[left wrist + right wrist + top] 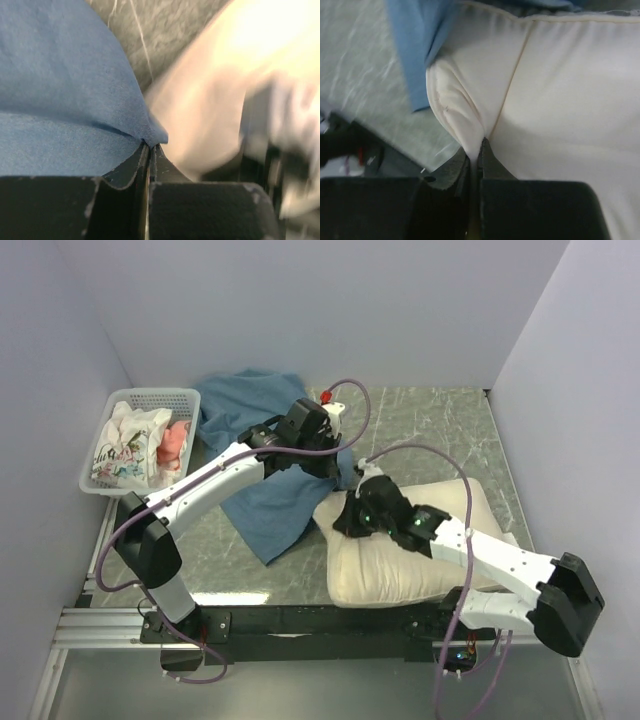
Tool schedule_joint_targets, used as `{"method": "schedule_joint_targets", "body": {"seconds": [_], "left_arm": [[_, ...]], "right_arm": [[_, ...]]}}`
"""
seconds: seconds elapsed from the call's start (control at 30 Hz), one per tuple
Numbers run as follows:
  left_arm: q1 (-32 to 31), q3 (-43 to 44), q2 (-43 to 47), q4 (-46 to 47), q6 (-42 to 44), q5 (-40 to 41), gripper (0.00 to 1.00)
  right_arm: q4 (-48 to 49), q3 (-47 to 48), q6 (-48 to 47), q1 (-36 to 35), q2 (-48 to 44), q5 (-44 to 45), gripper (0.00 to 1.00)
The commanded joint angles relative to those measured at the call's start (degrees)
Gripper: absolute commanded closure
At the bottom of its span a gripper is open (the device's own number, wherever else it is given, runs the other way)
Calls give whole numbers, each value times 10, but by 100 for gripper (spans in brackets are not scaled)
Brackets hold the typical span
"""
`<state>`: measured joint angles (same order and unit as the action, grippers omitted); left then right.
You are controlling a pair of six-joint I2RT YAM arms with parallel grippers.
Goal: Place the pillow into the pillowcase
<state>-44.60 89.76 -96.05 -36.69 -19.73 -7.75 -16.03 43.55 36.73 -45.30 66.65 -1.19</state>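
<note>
The cream pillow (420,560) lies plain face up at the table's near right. My right gripper (350,518) is shut on a pinch of the pillow's cloth (465,120) at its left corner. The blue pillowcase (270,490) lies spread from the back middle toward the pillow. My left gripper (325,455) is shut on the pillowcase's edge (150,137), just beside the pillow (210,100). A strip of the pillowcase (415,45) hangs over the pillow's corner in the right wrist view.
A white basket (100,465) with white floral and pink cloths (140,445) stands at the back left. Walls close in on the left, back and right. The grey marbled table (440,430) shows at the back right.
</note>
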Motion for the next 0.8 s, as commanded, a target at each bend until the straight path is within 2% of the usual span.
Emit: {"method": "schedule_joint_targets", "body": {"seconds": [0.0, 0.17, 0.3, 0.37, 0.47, 0.6, 0.77], "left_arm": [[-3, 29, 0, 14, 0, -24, 94], [-3, 17, 16, 22, -8, -44, 94], [-6, -10, 45, 37, -8, -63, 93], [-5, -19, 58, 39, -8, -71, 93], [-7, -20, 65, 28, -5, -58, 93], [-7, -16, 61, 25, -3, -52, 92], [-7, 34, 16, 11, -8, -57, 91]], "right_arm": [[66, -49, 61, -35, -43, -1, 100], [36, -31, 46, -16, -31, 46, 100], [44, 1, 5, 127, 0, -36, 100], [21, 25, -20, 165, 18, -34, 100], [27, 27, -23, 227, 5, -77, 100], [33, -6, -16, 210, -21, -107, 100], [45, -82, 11, 146, -100, -80, 100]]}}
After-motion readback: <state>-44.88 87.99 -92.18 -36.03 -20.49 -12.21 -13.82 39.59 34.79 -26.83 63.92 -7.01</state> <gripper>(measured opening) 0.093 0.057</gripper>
